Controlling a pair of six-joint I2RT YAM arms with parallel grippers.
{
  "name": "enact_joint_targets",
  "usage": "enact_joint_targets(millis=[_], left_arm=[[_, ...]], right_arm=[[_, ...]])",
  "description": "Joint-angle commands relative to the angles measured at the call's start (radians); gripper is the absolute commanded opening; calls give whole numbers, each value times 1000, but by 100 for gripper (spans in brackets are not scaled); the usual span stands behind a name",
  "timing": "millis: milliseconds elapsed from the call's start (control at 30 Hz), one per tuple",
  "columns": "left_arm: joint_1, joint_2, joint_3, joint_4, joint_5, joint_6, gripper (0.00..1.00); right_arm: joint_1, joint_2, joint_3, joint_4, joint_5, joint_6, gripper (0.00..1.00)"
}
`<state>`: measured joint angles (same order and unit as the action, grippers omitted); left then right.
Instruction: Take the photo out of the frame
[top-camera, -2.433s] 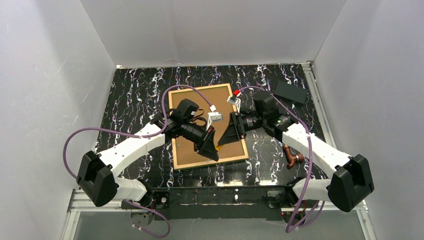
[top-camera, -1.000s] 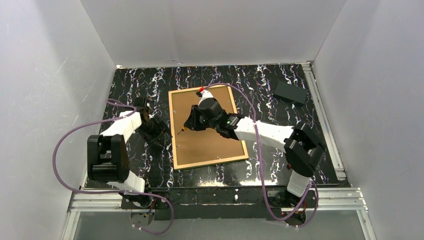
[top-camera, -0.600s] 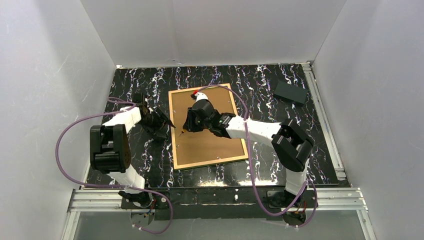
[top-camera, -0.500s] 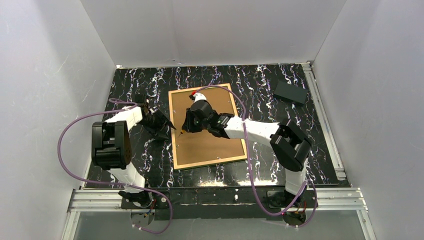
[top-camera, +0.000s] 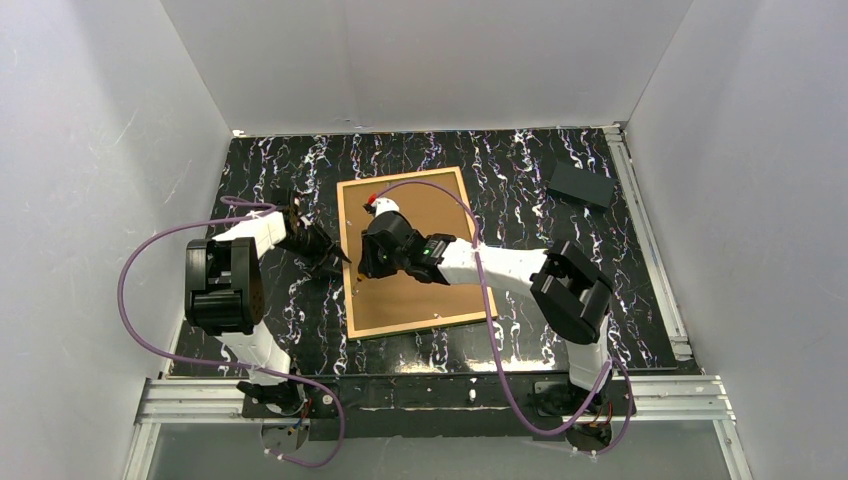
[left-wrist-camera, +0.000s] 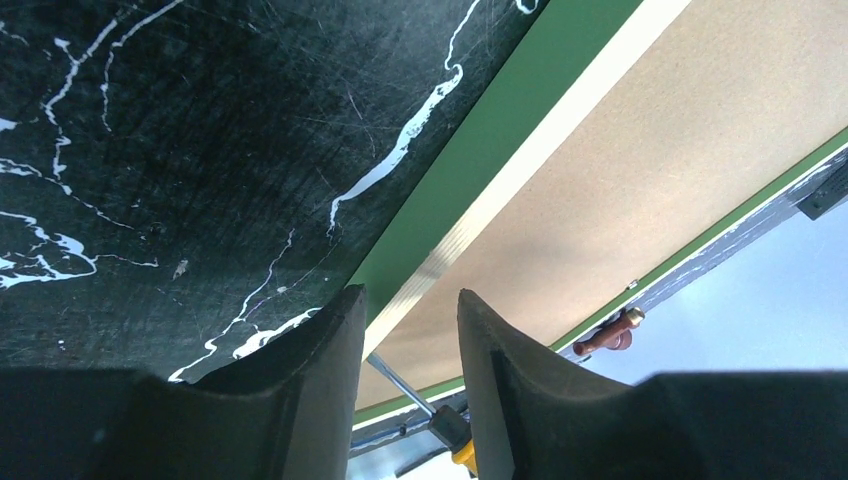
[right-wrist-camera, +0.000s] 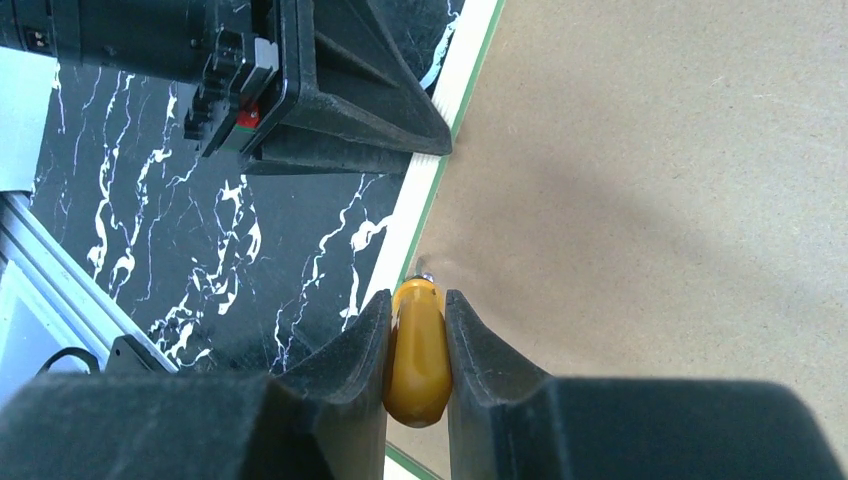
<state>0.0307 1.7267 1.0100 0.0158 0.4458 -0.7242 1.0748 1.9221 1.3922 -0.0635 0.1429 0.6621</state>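
At the 9 o'clock edge of the frame, near the middle of the table, both grippers work close together.

Right gripper: jaws clamped on the yellow handle of a screwdriver. The metal tip rests at the seam where the brown backing panel meets the frame's pale rail. In the overhead view this arm comes in from 4 o'clock and lies across the panel, with the tool pointing toward 8 o'clock.

Left gripper: fingers set a narrow gap apart, nothing gripped between them. Its own camera shows the frame's rail running through that gap, with the screwdriver's shaft and handle just beyond. Whether the pads touch the rail cannot be told. In the right wrist view its fingertips sit over the rail, near the screwdriver tip but apart from it.

The frame lies flat, back up, at the centre of the black marbled table, long sides running roughly 12 to 6, slightly skewed. A green side face and a pale back rail border the panel. The panel sits inside the frame and covers it, so the photo is hidden in every view.

A dark rectangular block lies at 2 o'clock on the table, well apart from the frame. A small brown object shows beyond the frame's far edge in the left wrist view. Its kind cannot be told.
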Motion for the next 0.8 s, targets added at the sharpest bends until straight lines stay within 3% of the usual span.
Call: enact_joint_targets(millis=[0,233,767], left_arm=[[0,10,18,-123,24,18,37],[0,35,34,-138,24,28,33],[-41,122,67,-159,-1,71,16]], right_arm=[[7,18,57,-25,8,-38,1],[29,34,80,-74,-52,-95,1],[89,54,141,-279,62,-128,1]])
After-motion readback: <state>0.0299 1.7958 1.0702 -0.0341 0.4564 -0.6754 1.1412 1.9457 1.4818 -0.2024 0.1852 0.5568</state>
